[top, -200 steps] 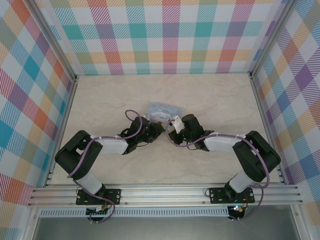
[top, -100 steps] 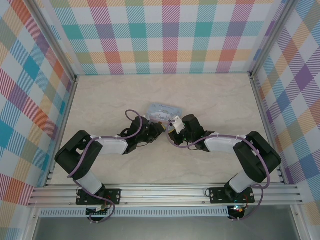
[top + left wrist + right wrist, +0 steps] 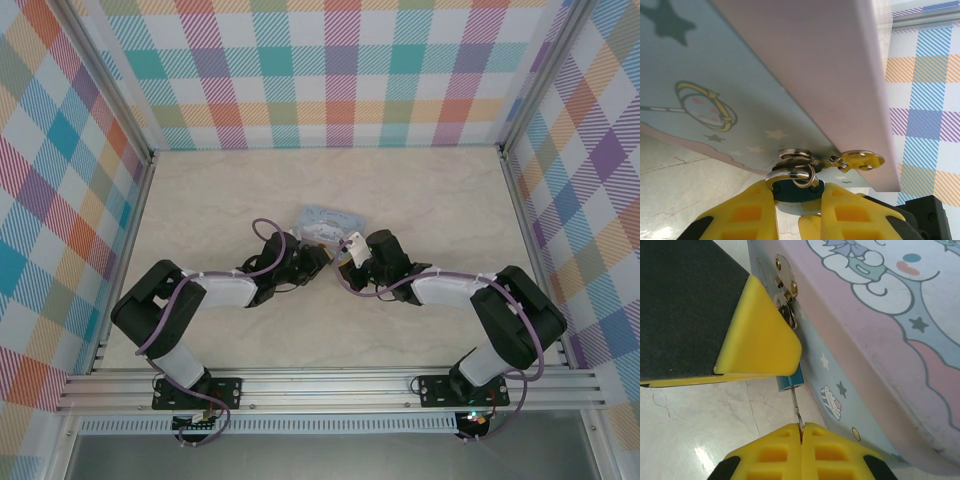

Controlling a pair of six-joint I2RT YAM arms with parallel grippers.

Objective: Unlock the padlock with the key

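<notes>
At the clasp point(image 3: 860, 160) on the side wall of the tin point(image 3: 880, 340) hangs the padlock point(image 3: 789, 382), with its silvery shackle point(image 3: 790, 173) passed through the metal loops there. The left gripper point(image 3: 799, 197) is closed on the teal body of the padlock, one yellow finger point(image 3: 760, 335) on each side. At the end of the padlock away from the clasp, the right gripper point(image 3: 801, 427) pinches the thin key point(image 3: 796, 407). The key tip meets the lock body; how deep it goes, I cannot tell. The tin lies on the bench point(image 3: 220, 200).
</notes>
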